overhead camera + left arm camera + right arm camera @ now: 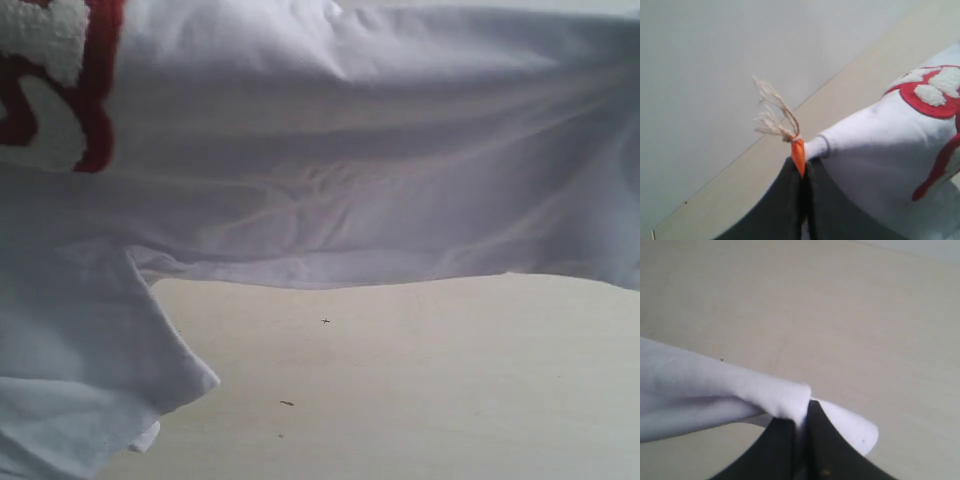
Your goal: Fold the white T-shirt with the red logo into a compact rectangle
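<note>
Both of my grippers are clenched on the white T-shirt (pixel 380 180): left gripper (pixel 802 172) pinching a corner of the cloth (pixel 817 147), right gripper (pixel 800 422) a bunched fold. Shirt hangs stretched above the worktop (pixel 430 380), red logo (pixel 95 100) showing. Risk: the thin corner hold may slip under tension, dropping one side crooked.

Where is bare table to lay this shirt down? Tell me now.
In the exterior view, bare table runs below the hem of the white T-shirt and right of its hanging sleeve. Upper and left areas are crowded with cloth.
</note>
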Tool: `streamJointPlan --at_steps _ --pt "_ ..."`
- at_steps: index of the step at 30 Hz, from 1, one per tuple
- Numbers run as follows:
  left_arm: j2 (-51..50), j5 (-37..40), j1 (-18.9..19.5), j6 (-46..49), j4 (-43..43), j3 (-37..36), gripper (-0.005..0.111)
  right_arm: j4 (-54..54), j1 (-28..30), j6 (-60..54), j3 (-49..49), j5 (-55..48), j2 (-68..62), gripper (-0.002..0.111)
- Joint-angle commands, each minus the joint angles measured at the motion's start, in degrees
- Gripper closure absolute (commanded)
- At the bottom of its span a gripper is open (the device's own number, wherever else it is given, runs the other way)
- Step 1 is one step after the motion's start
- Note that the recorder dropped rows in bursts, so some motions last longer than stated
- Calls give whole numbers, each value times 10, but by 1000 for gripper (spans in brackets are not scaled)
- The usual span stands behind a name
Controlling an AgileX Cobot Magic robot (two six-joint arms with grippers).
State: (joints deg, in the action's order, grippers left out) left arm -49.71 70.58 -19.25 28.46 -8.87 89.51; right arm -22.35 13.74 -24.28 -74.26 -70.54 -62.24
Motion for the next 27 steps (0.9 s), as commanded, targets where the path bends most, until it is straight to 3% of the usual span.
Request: streamJointPlan --at_steps 1,10,15,21,27 --pt "10 -6 -4 -6 9 -63 107 5 3 16 1 6 25 108" --pt "15 -6 -11 -6 20 -189 107 76 -44 24 74 6 5 108" --pt "-24 -6 -41 -6 52 -231 107 80 -68 -165 104 6 -44 108" --pt "-86 -6 -91 1 60 -299 107 83 -93 -218 105 6 -124 108" --pt "-131 -6 -124 8 184 -305 107 92 -94 -245 68 6 -221 108"
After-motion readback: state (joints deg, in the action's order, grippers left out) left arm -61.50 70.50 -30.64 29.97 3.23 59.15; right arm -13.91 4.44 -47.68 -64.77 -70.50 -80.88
